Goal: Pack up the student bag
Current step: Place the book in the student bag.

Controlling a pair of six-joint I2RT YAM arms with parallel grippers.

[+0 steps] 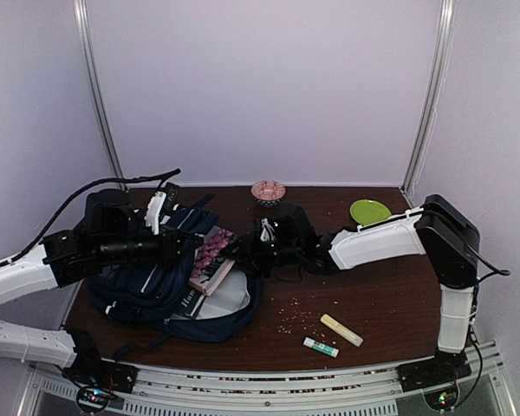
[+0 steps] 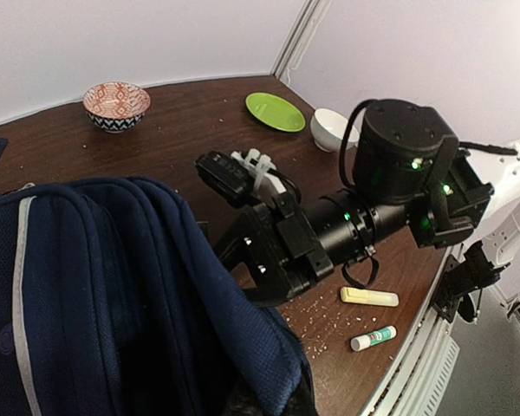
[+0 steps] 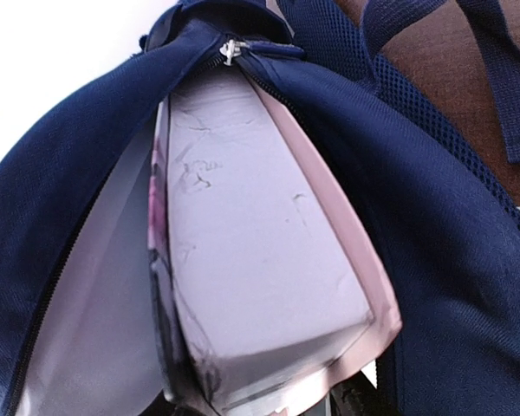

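The student bag point(image 1: 143, 290), navy with white stripes, lies at the table's left with its zip mouth open toward the middle. My left gripper point(image 1: 180, 241) is at the bag's upper rim, shut on the fabric and holding it up. In the left wrist view the bag point(image 2: 113, 286) hides those fingers. A book point(image 1: 212, 257) with a pink flowered cover sits half inside the mouth. My right gripper point(image 1: 248, 251) is shut on its outer end. The right wrist view shows the book point(image 3: 260, 234) between the bag's navy sides point(image 3: 433, 260), its pale page edge facing the camera.
A second book point(image 1: 186, 303) lies in the bag against the pale lining point(image 1: 230, 299). A yellow highlighter point(image 1: 341, 329) and a glue stick point(image 1: 321, 347) lie near the front edge among crumbs. A patterned bowl point(image 1: 268, 191), green plate point(image 1: 370, 211) and white bowl point(image 2: 332, 128) stand at the back.
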